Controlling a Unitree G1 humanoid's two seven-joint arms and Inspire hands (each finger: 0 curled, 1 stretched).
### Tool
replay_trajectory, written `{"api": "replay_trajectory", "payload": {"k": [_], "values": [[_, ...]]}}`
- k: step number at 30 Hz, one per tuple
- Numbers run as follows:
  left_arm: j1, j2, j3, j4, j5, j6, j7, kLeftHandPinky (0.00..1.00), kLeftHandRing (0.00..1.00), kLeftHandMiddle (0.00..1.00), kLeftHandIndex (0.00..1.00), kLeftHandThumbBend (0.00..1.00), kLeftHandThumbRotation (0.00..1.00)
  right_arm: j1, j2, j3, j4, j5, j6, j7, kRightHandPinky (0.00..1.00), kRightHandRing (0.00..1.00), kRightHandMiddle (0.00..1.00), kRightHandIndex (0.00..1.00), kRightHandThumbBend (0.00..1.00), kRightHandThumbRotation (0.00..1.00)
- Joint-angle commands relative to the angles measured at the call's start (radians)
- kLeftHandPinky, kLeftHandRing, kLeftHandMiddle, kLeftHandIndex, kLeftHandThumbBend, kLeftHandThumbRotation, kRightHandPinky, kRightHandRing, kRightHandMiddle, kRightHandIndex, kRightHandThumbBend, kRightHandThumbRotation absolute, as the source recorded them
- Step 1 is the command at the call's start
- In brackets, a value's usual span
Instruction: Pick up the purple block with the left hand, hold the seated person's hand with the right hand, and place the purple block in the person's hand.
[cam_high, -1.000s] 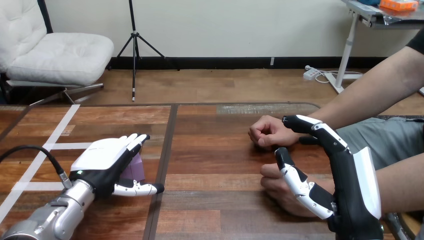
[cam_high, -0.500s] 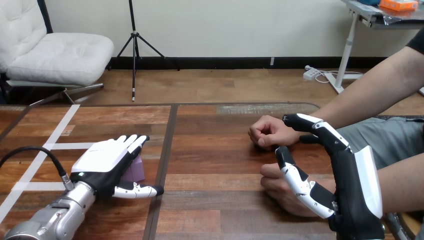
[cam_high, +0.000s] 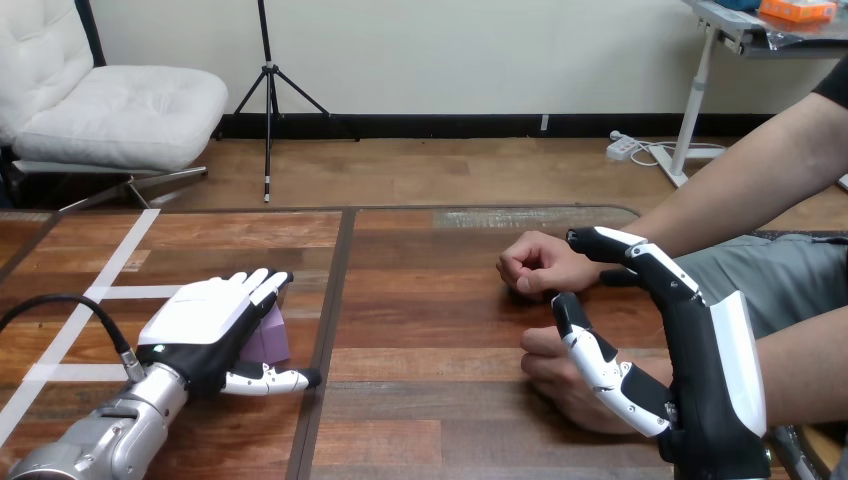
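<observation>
Purple block (cam_high: 268, 336) lies half hidden under the left hand's (cam_high: 203, 318) straight, close-set fingers. Right hand (cam_high: 695, 355), fingers bent and thumb spread, stands over the person's near hand (cam_high: 556, 385).

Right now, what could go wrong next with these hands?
1. The left hand lies over the purple block with straight fingers; closing may push it away.
2. The open right hand stands beside the person's nearer hand; closing fast could pinch it.
3. The person's farther hand is curled, so it offers no open palm for the block.
</observation>
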Motion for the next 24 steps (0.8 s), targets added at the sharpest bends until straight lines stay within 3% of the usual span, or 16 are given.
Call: {"api": "replay_trajectory", "payload": {"k": [1, 5, 24], "values": [[-0.030, -0.009, -0.005, 0.005, 0.000, 0.007, 0.030, 0.95, 0.96, 0.98, 0.95, 0.66, 0.61, -0.038, -0.009, -0.009, -0.037, 0.018, -0.013, 0.002, 0.68, 0.75, 0.74, 0.72, 0.38, 0.43], [-0.030, -0.012, -0.002, 0.006, -0.004, 0.010, 0.034, 0.94, 0.95, 0.97, 0.94, 0.65, 0.60, -0.038, -0.009, -0.010, -0.037, 0.018, -0.013, 0.003, 0.68, 0.76, 0.74, 0.72, 0.38, 0.43], [-0.023, -0.032, 0.009, 0.020, -0.013, -0.003, 0.186, 0.68, 0.75, 0.78, 0.80, 0.54, 0.39, -0.039, -0.011, -0.012, -0.038, 0.009, -0.015, 0.002, 0.67, 0.75, 0.74, 0.71, 0.38, 0.42]]}}
